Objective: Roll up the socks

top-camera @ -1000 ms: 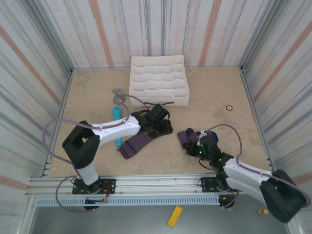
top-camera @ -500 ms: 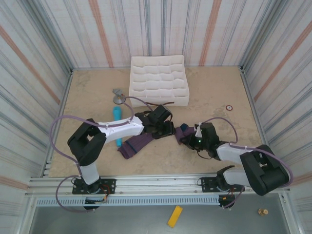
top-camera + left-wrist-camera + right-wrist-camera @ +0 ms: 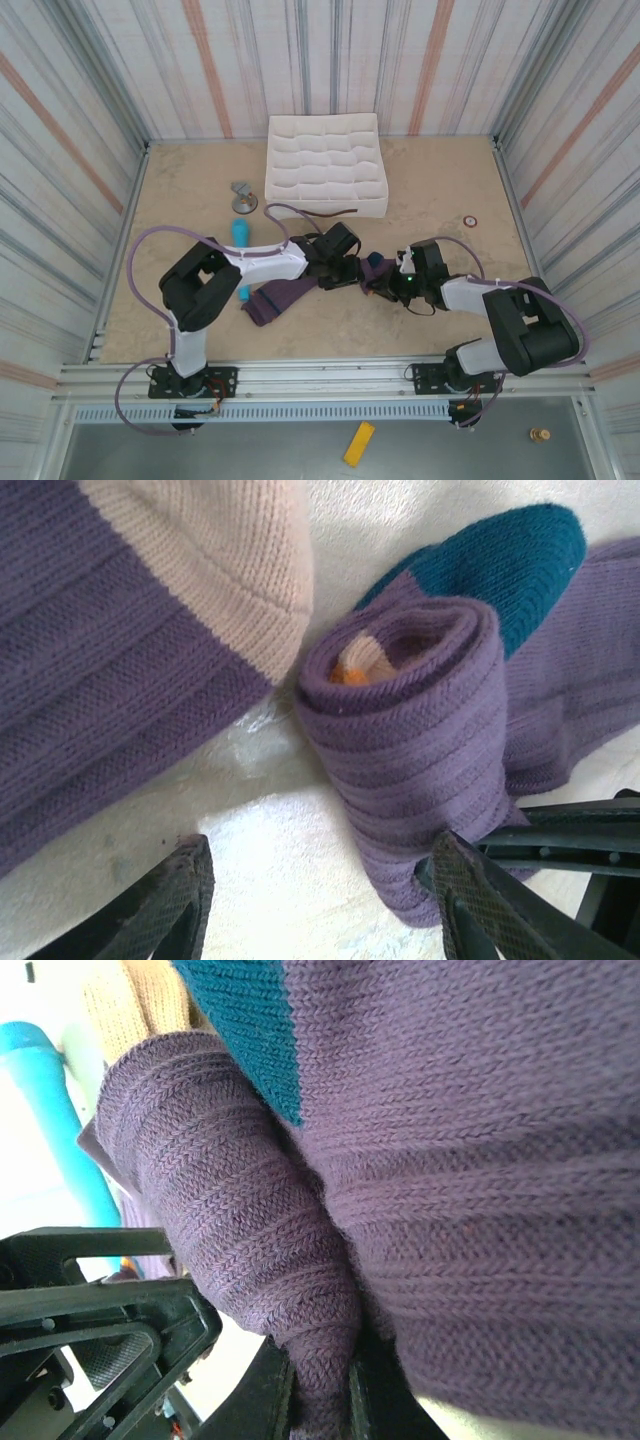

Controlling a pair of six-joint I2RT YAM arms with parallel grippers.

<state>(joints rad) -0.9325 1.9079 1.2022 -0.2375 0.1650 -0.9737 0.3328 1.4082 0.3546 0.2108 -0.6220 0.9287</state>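
Observation:
A purple sock with a dark teal toe [image 3: 500,560] is rolled into a tube [image 3: 420,750]; an orange bit shows in its core. My right gripper [image 3: 320,1400] is shut on a fold of this sock [image 3: 250,1220], at mid table [image 3: 374,268]. My left gripper [image 3: 320,890] is open just left of it [image 3: 345,268], its right finger [image 3: 475,905] against the roll's lower end. The other purple sock, with a tan toe [image 3: 210,560], lies flat [image 3: 282,297] under the left arm.
A light blue cylinder [image 3: 240,234] lies left of the socks, partly under the left arm. A white compartment tray [image 3: 325,165] stands at the back. A small grey object [image 3: 243,195] and a small ring [image 3: 469,221] lie on the table.
My right gripper has carried the rolled sock leftward and away from the near edge, up to the left gripper. The left gripper has shifted right and narrowed its jaws somewhat.

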